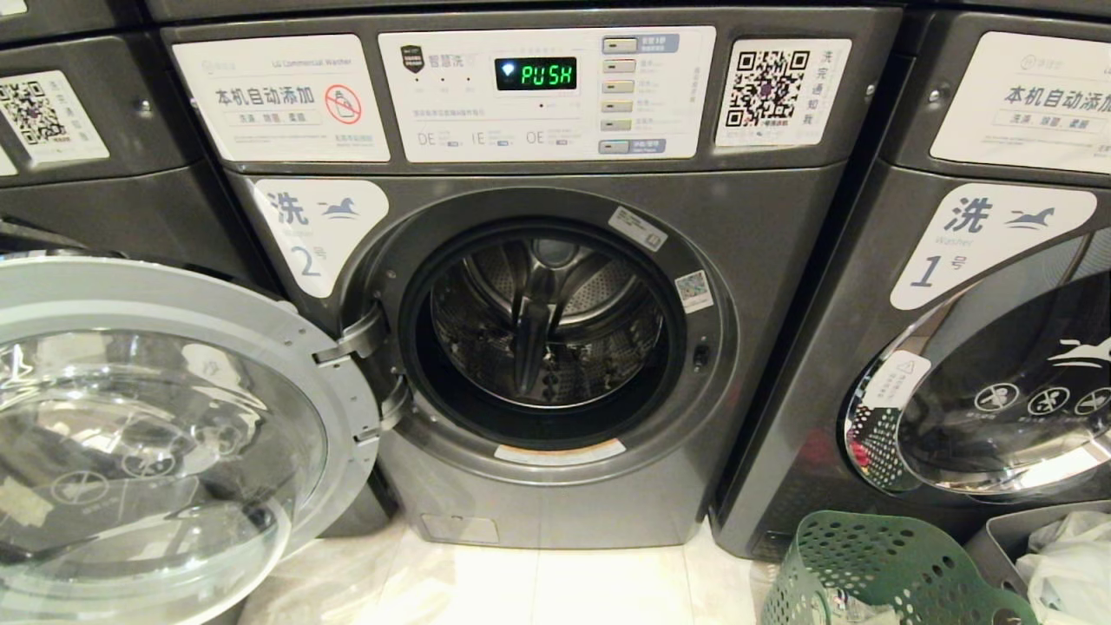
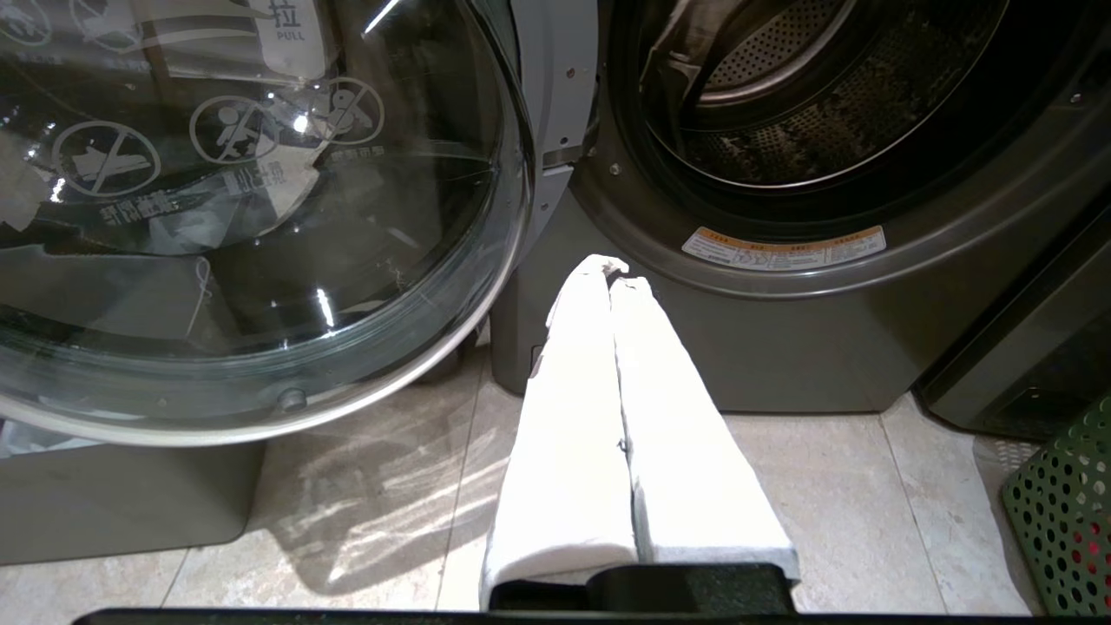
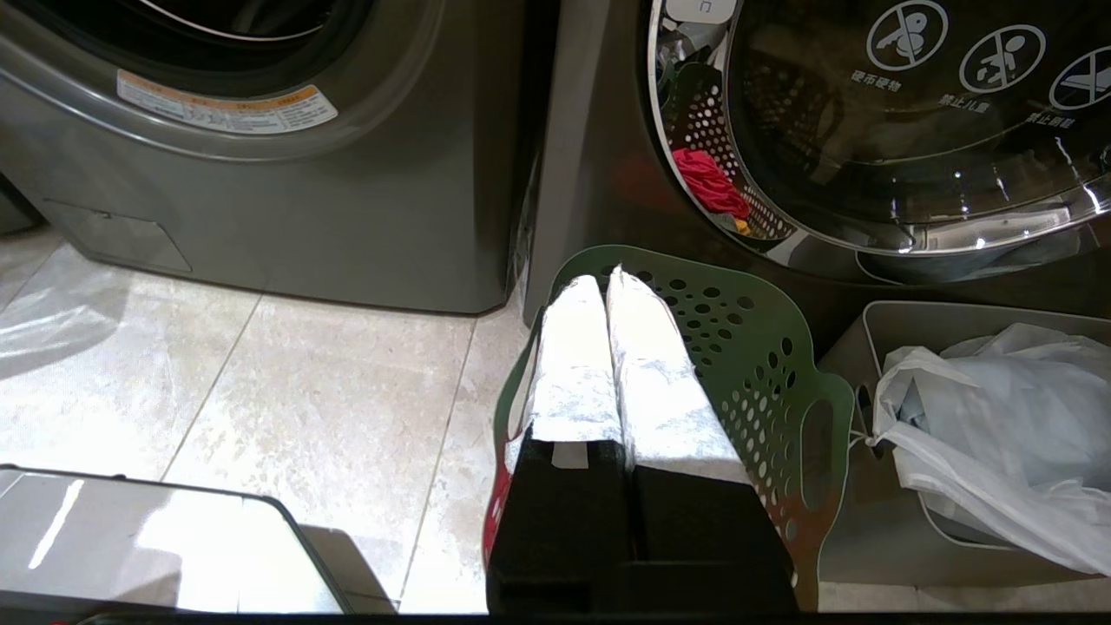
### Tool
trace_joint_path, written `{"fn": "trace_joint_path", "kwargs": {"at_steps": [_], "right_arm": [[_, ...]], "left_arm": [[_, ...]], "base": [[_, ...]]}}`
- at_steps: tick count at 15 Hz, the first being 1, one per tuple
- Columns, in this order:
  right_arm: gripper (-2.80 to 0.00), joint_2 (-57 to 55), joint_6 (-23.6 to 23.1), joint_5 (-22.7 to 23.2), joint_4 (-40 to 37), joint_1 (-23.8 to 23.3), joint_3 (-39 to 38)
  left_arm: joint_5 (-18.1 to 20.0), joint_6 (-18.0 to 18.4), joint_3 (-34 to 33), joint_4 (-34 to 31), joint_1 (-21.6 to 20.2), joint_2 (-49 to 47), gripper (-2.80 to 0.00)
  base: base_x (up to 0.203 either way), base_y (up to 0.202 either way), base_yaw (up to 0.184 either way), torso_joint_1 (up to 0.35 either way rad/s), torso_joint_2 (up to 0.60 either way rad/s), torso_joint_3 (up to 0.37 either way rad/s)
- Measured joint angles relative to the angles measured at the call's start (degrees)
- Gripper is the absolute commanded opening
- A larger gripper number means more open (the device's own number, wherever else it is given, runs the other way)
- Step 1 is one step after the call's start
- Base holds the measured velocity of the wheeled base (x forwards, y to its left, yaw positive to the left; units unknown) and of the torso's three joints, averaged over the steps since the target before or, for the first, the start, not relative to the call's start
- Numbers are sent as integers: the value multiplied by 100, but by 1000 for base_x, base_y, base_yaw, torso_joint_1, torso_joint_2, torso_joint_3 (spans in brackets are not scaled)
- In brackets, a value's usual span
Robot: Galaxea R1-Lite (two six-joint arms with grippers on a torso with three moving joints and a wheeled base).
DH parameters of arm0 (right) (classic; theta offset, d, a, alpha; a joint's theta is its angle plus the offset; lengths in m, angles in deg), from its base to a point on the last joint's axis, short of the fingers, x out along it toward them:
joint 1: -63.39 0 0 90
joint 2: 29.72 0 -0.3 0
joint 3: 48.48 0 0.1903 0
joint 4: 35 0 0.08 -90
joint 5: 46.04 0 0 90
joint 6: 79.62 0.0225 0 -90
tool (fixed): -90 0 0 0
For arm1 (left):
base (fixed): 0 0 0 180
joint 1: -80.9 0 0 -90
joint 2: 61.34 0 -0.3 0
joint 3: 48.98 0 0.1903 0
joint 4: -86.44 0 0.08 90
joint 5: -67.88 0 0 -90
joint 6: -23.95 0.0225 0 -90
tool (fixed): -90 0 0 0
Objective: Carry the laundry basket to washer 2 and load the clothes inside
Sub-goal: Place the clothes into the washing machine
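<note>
head view shows washer 2 [image 1: 538, 347] straight ahead with its round door [image 1: 156, 434] swung wide open and the drum bare, while the laundry basket [image 1: 877, 569] sits on the floor [image 1: 538, 590] in front of washer 1 [image 1: 972, 347], beside a grey bin [image 1: 998, 538] holding a white bag [image 1: 1072, 564]. neither arm appears in this view. in the right wrist view the right hand [image 3: 612, 278] hangs directly above the near rim of the laundry basket [image 3: 746, 347], its padded fingers [image 3: 568, 365] pressed together and holding nothing; the basket lies just below and ahead of this hand. the clothes show only as a red patch through the basket's holes [image 3: 496, 512] and as a reflection in washer 1's door. the left hand [image 2: 612, 269] is also closed and empty, pointing at the base of washer 2, with the basket [image 2: 1063, 512] well off to its far side. so the right hand is much the nearer one, and the likely next move is for it to open and reach down into the basket.
</note>
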Motion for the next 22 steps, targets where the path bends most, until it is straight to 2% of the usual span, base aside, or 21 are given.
{"fn": "trace_joint_path", "kwargs": {"at_steps": [17,22], "right_arm": [[-280,0,0,0,-3,0,0],[-280,0,-17,22,-3,0,0]], "left_arm": [[0,0,0,0,0,0,-280],[-3,0,0,0,0,0,-280]], "base": [[0,0,0,2,3,-186],[0,0,0,3,3,-57]]}}
